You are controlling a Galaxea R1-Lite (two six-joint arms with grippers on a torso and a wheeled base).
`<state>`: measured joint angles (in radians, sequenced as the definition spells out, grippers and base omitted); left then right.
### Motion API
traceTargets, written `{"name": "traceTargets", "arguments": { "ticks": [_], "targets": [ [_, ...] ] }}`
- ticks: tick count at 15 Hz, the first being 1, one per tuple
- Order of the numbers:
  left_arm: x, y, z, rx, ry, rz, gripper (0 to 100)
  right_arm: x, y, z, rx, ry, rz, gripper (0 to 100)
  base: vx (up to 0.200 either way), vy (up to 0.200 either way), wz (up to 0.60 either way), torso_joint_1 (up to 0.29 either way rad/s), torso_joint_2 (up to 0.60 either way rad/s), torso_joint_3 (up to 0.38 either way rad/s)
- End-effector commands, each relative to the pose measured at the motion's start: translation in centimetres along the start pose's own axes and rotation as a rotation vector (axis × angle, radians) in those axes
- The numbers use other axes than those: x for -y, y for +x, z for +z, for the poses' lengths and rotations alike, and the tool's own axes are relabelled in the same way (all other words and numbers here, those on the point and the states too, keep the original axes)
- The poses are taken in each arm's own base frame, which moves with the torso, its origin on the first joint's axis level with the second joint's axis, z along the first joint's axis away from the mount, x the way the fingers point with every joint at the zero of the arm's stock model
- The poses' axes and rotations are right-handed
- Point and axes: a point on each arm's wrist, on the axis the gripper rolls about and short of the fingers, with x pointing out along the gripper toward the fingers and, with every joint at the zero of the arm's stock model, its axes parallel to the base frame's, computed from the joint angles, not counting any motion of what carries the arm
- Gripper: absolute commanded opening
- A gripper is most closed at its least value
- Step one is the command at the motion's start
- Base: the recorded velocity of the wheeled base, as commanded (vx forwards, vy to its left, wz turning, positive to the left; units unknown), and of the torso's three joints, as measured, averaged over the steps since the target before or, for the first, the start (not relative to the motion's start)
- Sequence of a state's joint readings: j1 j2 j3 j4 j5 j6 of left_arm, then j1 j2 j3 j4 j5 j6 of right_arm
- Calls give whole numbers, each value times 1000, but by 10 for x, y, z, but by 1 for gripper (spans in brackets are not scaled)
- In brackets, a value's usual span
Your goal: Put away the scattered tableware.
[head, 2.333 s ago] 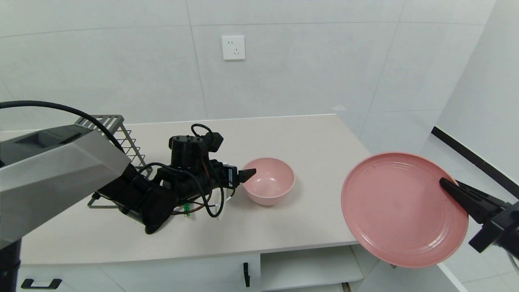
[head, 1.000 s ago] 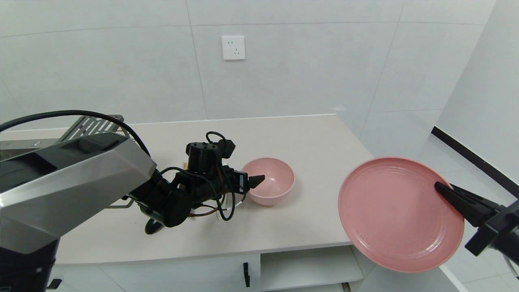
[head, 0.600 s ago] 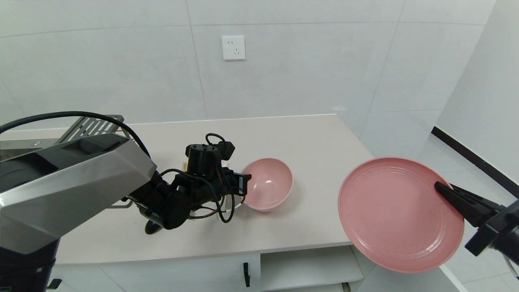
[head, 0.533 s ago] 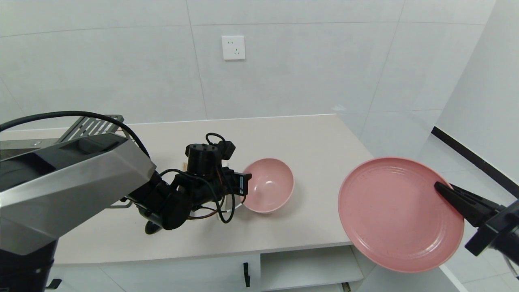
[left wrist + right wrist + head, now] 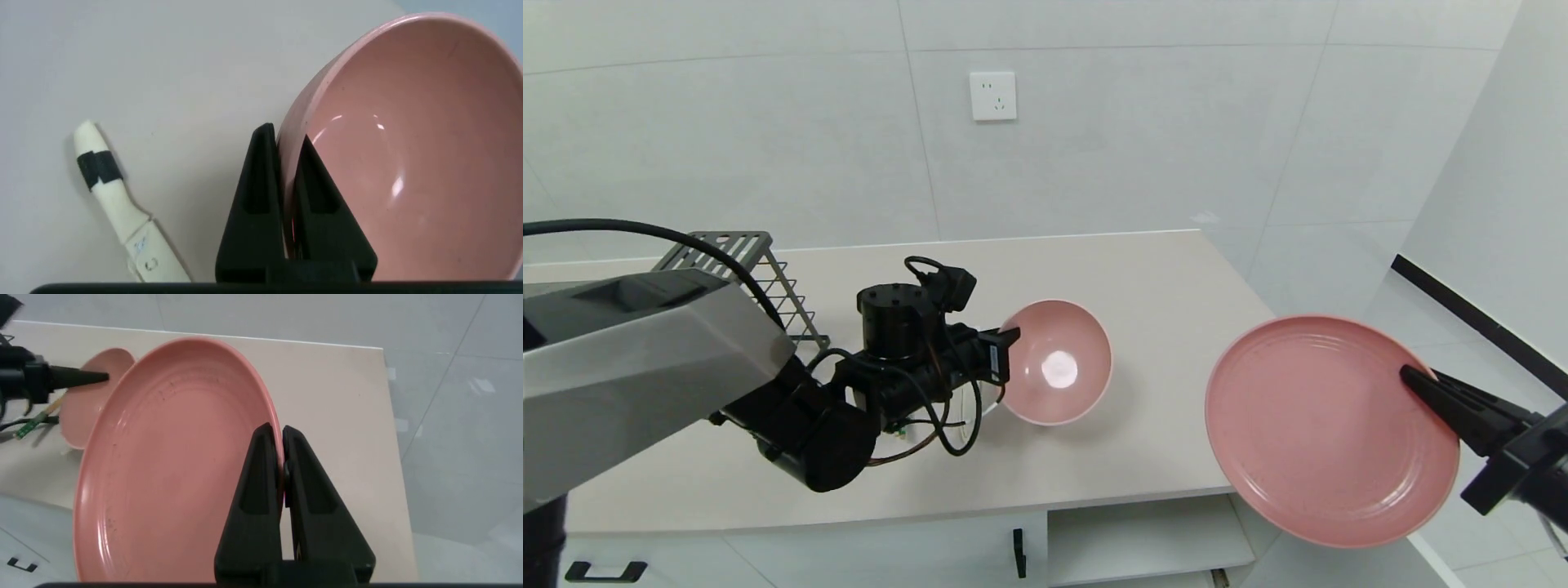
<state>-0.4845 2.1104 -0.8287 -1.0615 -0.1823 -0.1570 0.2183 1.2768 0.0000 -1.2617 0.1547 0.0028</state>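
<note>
Head view: The left gripper (image 5: 1006,359) is closed on the left rim of the pink bowl (image 5: 1058,363), one finger inside the wall and one outside. The bowl is tilted steeply, its opening facing the front edge of the countertop (image 5: 1143,278), over the middle of the surface. Whether its lower rim touches the surface cannot be told. The right gripper (image 5: 1414,380) is clamped on the right rim of the pink plate (image 5: 1327,429), which is held tilted in the air beyond the front right corner of the countertop. A metal dish rack (image 5: 747,265) stands near the back left corner.

Left wrist view: The gripper (image 5: 282,151) fingers pinch the bowl (image 5: 409,163) wall between them. A white utensil handle (image 5: 122,204) with a black band lies on the countertop (image 5: 163,65) just beside the gripper.

Right wrist view: The gripper (image 5: 278,445) fingers are closed on the plate (image 5: 172,474) rim. The bowl (image 5: 90,400) and the left gripper (image 5: 86,376) appear past the plate's far edge.
</note>
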Motion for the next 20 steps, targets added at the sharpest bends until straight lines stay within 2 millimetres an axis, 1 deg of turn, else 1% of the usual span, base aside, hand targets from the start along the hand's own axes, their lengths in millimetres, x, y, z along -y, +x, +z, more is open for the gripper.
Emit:
{"name": "traceTargets", "arguments": {
  "ticks": [1, 3, 4, 5, 6, 7, 8, 10, 12, 13, 16, 18, 19, 20],
  "targets": [
    [8, -30, 19, 49, 9, -7, 0, 0, -1, 1, 4, 0, -3, 0, 0, 0, 0, 0, 0, 0],
    [13, -49, 28, 71, 15, -12, 0, 1, -1, 1, 7, -1, -8, 0, 0, 0, 0, 0, 0, 0],
    [14, -54, 31, 77, 16, -13, 0, 1, -1, 1, 7, -1, -8, 0, 0, 0, 0, 0, 0, 0],
    [18, -68, 38, 102, 18, -17, 0, 1, -3, 3, 20, -1, -9, 0, 0, 0, 0, 0, 0, 0],
    [18, -70, 38, 104, 18, -17, 0, 1, -3, 3, 21, -1, -11, 0, 0, 0, 0, 0, 0, 0],
    [20, -87, 43, 134, 18, -16, 0, 1, -5, 5, 33, 0, -15, 0, 0, 0, 0, 0, 0, 0],
    [21, -96, 44, 139, 14, -14, 0, 3, -6, 5, 38, -1, -28, 0, 0, 0, 0, 0, 0, 0],
    [22, -111, 41, 139, 5, -8, 0, 3, -7, 6, 42, -2, -34, 0, 0, 0, 0, 0, 0, 0],
    [23, -119, 36, 135, -23, -10, 0, 3, -7, 6, 42, 1, -34, 0, 0, 0, 0, 0, 0, 0],
    [22, -137, 27, 154, -86, -4, 0, 4, -9, 7, 56, 0, -43, 0, 0, 0, 0, 0, 0, 0],
    [8, -161, 16, 153, -118, 71, 0, 5, -13, 10, 79, -3, -58, 0, 0, 0, 0, 0, 0, 0],
    [9, -167, 20, 190, -113, 66, 0, 5, -16, 12, 90, 2, -57, 0, 0, 0, 0, 0, 0, 0],
    [16, -175, 26, 241, -96, 41, 0, 3, -17, 12, 86, 32, -44, 0, 0, 0, 0, 0, 0, 0],
    [19, -181, 27, 264, -91, 28, 0, 2, -20, 12, 86, 38, -38, 0, 0, 0, 0, 0, 0, 0]
  ]
}}
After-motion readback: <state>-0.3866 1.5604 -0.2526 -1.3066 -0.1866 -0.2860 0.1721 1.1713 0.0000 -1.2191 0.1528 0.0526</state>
